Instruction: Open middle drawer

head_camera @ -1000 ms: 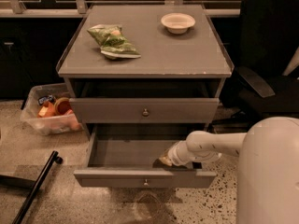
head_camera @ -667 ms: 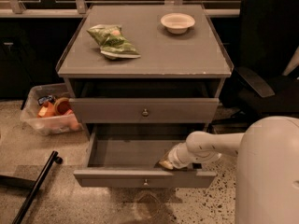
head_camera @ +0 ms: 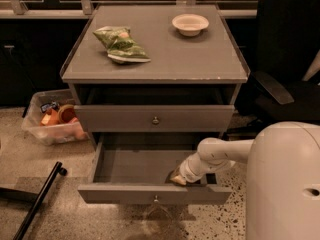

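The grey cabinet (head_camera: 155, 59) shows two drawer fronts. The upper front (head_camera: 120, 119) with a small round knob (head_camera: 156, 120) is partly open. Below it the middle drawer (head_camera: 135, 165) is pulled far out, showing its shallow grey inside. Its flat front (head_camera: 115, 194) carries a small knob (head_camera: 156, 199). The lowest drawer is hidden beneath it. My gripper (head_camera: 176, 178), at the end of the white arm (head_camera: 220, 154), reaches down into the drawer's right front corner, just behind the front wall.
A green chip bag (head_camera: 121, 44) and a white bowl (head_camera: 190, 24) lie on the cabinet top. A clear bin of items (head_camera: 52, 121) stands on the floor at left, with a black bar (head_camera: 37, 204) in front of it. A black office chair (head_camera: 285, 69) stands at right. My white body (head_camera: 285, 184) fills the lower right.
The gripper tip has sunk slightly toward the drawer's front wall. The drawer stands slightly farther out than before.
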